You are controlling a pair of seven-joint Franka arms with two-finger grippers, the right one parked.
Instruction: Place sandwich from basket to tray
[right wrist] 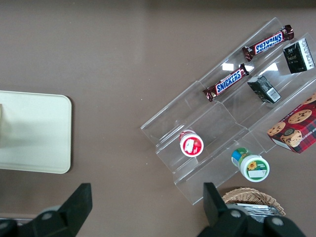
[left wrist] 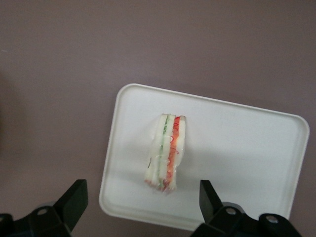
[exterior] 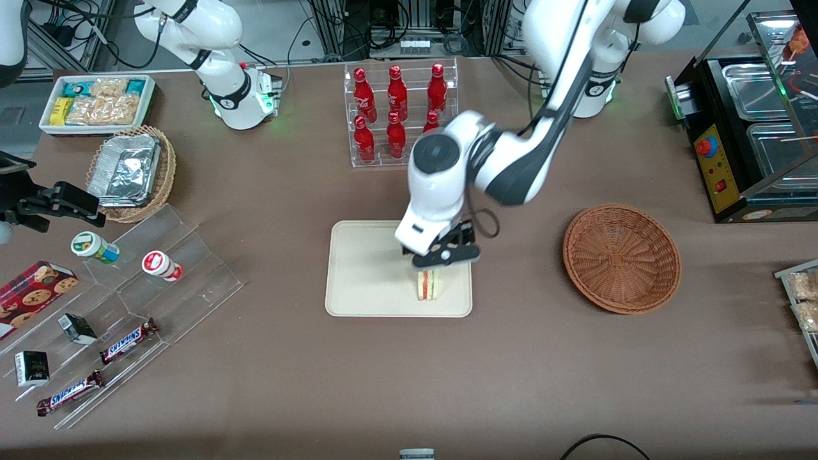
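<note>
The sandwich (exterior: 429, 284) (left wrist: 167, 153), a wrapped wedge with red and green filling, stands on its edge on the cream tray (exterior: 358, 268) (left wrist: 237, 148) (right wrist: 34, 131), a little off the tray's middle toward the working arm's end. My left gripper (exterior: 444, 255) (left wrist: 141, 186) hovers straight above the sandwich, open, with the black fingers (left wrist: 76, 197) spread wide and nothing between them. The reddish-brown wicker basket (exterior: 621, 257) sits empty on the table beside the tray, toward the working arm's end.
A clear rack of red bottles (exterior: 399, 115) stands farther from the front camera than the tray. A stepped acrylic shelf (exterior: 160, 281) with snacks, a tan basket of foil containers (exterior: 131, 172) and a white snack bin (exterior: 96, 102) lie toward the parked arm's end. A black machine (exterior: 748, 128) stands at the working arm's end.
</note>
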